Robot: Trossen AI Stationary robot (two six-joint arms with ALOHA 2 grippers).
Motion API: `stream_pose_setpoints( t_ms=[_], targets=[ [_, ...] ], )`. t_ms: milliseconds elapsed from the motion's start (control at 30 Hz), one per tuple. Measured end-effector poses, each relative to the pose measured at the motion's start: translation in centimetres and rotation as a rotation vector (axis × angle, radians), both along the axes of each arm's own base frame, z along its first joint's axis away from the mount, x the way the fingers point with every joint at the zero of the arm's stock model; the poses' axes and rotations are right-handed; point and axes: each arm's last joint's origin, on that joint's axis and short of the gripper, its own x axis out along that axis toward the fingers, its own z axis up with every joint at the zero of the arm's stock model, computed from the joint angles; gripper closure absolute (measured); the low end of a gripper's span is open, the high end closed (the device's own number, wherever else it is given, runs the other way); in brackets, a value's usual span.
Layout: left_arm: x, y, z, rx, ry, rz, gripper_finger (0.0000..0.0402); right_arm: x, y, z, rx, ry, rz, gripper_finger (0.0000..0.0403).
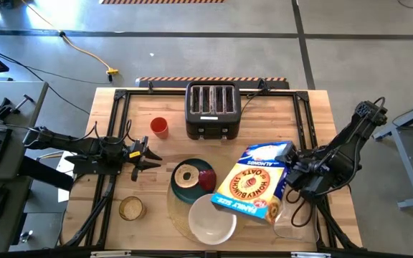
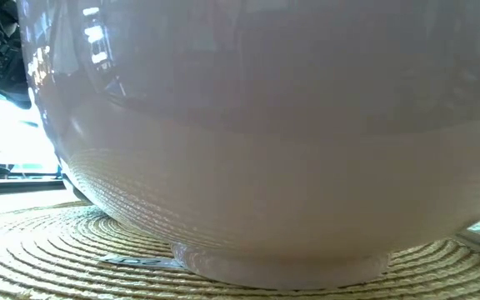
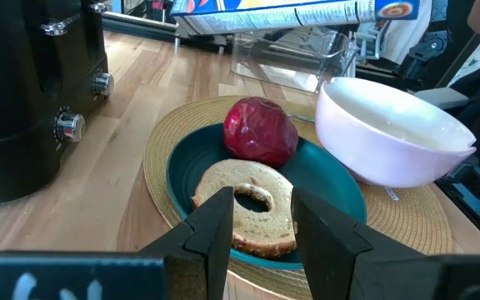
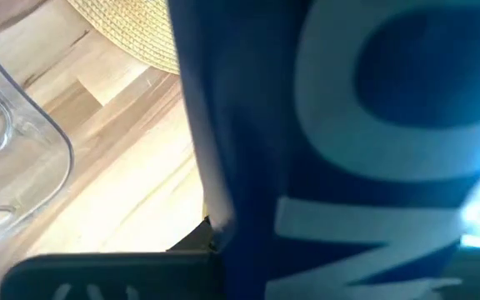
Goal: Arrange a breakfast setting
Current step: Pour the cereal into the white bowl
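The round tan placemat [image 1: 180, 208] lies at the table's near middle. On it rest the dark teal plate [image 1: 183, 190] and the white bowl [image 1: 212, 218], standing on its foot [image 2: 282, 268]. The tan bagel half [image 3: 252, 204] and the red food item [image 3: 261, 133] lie on the plate. My left gripper [image 1: 148, 155] is open and empty, left of the plate and pointing at it; it also shows in the left wrist view [image 3: 261, 242]. My right gripper [image 1: 291, 175] is shut on a yellow and blue cereal box [image 1: 253, 188]. No spoon shows plainly. My right gripper holds the cereal box at its right-hand edge [image 1: 284, 172], coming slanted down from the table's right. The box fills the right wrist view [image 4: 348, 142] and hides the fingers, so the kind of hold cannot be told. The box is lifted, lying slanted with its yellow face up, beside the bowl.
A black four-slot toaster [image 1: 210, 109] stands at the far middle, a small red cup [image 1: 159, 127] to its left. A round cup with tan contents stands near left. A clear plastic container [image 1: 296, 218] stands under the box's right end.
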Motion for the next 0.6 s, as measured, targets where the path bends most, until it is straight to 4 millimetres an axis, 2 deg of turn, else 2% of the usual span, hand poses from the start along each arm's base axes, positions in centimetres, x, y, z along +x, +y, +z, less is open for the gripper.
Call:
stream_pose_setpoints(
  t_ms=[200,600],
  targets=[
    [0.0,0.0,0.0,0.000,0.000,0.000,0.0289,0.1,0.0,0.1,-0.027,0.005,0.026,0.0344],
    [0.0,0.0,0.0,0.000,0.000,0.000,0.0289,0.5,-0.2,2.2,-0.055,-0.018,0.076,0.0344]
  ],
)
